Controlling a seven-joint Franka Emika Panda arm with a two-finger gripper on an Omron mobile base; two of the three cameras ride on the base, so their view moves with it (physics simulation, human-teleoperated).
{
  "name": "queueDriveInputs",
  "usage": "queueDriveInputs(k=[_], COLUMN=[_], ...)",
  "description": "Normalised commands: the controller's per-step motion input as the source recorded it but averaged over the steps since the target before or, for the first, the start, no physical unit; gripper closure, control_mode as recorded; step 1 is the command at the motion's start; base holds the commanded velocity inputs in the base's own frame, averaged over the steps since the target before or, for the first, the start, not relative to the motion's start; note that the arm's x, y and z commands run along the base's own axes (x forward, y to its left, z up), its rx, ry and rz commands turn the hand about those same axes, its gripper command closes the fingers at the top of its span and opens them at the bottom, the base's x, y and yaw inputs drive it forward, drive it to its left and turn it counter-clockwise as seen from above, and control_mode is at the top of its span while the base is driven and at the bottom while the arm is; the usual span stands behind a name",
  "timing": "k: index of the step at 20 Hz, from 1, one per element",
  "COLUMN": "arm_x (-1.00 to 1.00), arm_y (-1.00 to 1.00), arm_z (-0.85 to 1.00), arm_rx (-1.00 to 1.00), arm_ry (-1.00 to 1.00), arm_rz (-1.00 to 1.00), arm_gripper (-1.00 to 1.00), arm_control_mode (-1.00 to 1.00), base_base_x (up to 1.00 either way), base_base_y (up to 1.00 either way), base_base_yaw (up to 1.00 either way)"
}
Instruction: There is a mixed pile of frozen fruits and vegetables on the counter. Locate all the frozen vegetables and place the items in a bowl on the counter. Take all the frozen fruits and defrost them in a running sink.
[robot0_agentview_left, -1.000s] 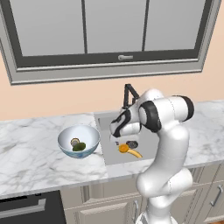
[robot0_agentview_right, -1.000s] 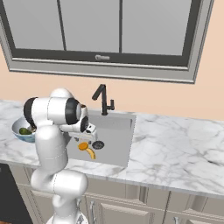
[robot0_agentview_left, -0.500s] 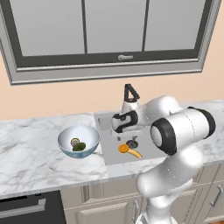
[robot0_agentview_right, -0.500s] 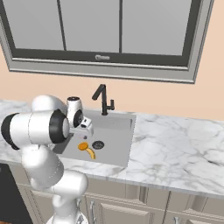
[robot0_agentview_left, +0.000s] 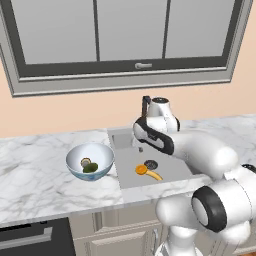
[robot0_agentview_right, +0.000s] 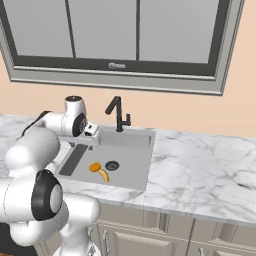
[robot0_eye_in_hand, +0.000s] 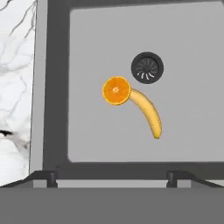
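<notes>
Pincer (robot0_eye_in_hand: 112, 177): spread wide and empty, poised over the sink (robot0_agentview_left: 125, 176) beside the faucet (robot0_agentview_right: 118, 113).
Fruits: banana (robot0_eye_in_hand: 148, 113) and orange slice (robot0_eye_in_hand: 116, 90) lie touching on the basin floor, next to the drain (robot0_eye_in_hand: 147, 67).
Vegetables: green vegetable (robot0_agentview_left: 90, 168) and mushroom (robot0_agentview_left: 85, 162) sit in the bowl (robot0_agentview_left: 80, 173) on the worktop (robot0_agentview_left: 35, 175), left of the sink.
Risk: no water is seen running; if the pincer misses or overshoots the faucet handle, the fruits stay frozen. An arm swing may also knock the spout.
Surface: white grey-veined marble over beige cabinets.
Room: peach wall, wide grey-framed window (robot0_agentview_right: 120, 40) above.
</notes>
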Motion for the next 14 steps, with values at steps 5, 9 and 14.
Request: queueDriveInputs(k=[5, 9, 14], arm_x=[-0.8, -0.89, -0.68], arm_y=[0.0, 0.0, -0.02], arm_z=[1.0, 1.0, 1.0], arm_rx=[0.04, 0.07, 0.11], arm_ry=[-0.01, 0.0, 0.05], arm_rz=[0.01, 0.0, 0.0], arm_gripper=[-1.0, -1.0, -1.0], arm_control_mode=[-1.0, -1.0, -1.0], base_base_x=[0.0, 0.0, 0.0], base_base_y=[0.0, 0.0, 0.0], base_base_yaw=[0.0, 0.0, 0.0])
